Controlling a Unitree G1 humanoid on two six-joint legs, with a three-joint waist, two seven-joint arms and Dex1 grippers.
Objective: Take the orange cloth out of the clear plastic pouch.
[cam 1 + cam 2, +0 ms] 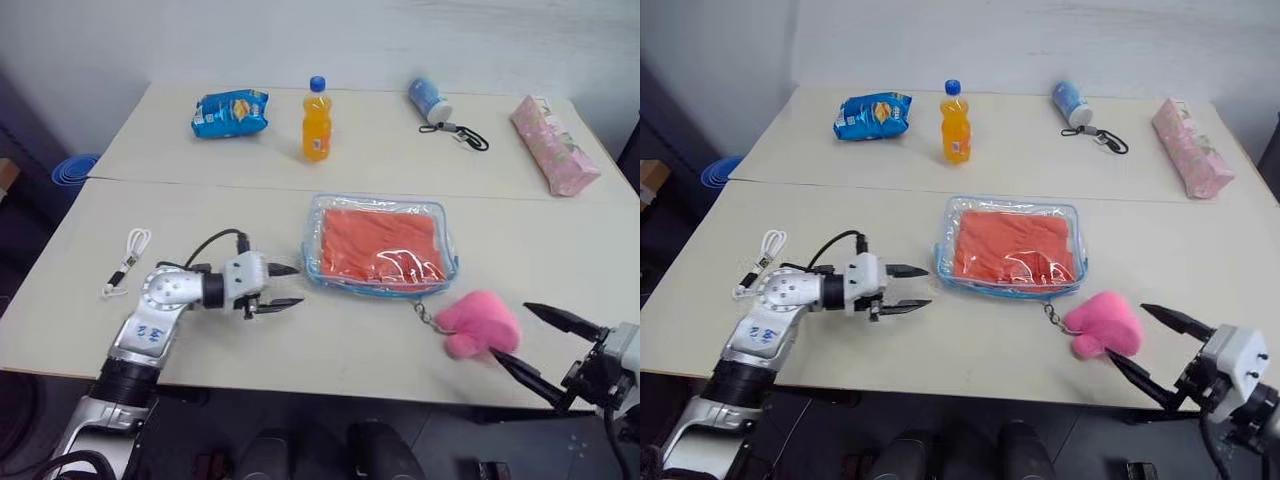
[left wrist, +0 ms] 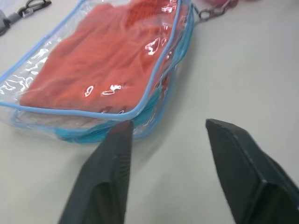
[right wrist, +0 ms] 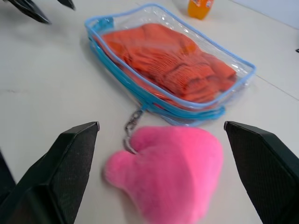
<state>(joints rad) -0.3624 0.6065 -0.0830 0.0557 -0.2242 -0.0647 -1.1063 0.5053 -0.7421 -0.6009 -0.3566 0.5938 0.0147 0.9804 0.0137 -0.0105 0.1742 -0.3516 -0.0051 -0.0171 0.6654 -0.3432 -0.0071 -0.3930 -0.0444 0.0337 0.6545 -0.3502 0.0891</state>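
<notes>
Orange cloth (image 1: 380, 246) lies folded inside the clear plastic pouch (image 1: 318, 262), which rests flat on the table (image 1: 200, 210) near its middle. A pink plush toy (image 1: 478, 322) hangs off the pouch's near corner by a small metal clasp (image 1: 424, 313). The left gripper (image 1: 284, 286) sits just beside the pouch's left edge, fingers spread, holding nothing. The right gripper (image 1: 535, 345) sits close to the plush toy, fingers wide apart and empty.

A cloth (image 1: 378, 246) lies inside a pouch (image 1: 318, 215) mid-table, a plush toy (image 1: 478, 323) at its near-right corner, a bottle (image 1: 316, 120) behind it.
</notes>
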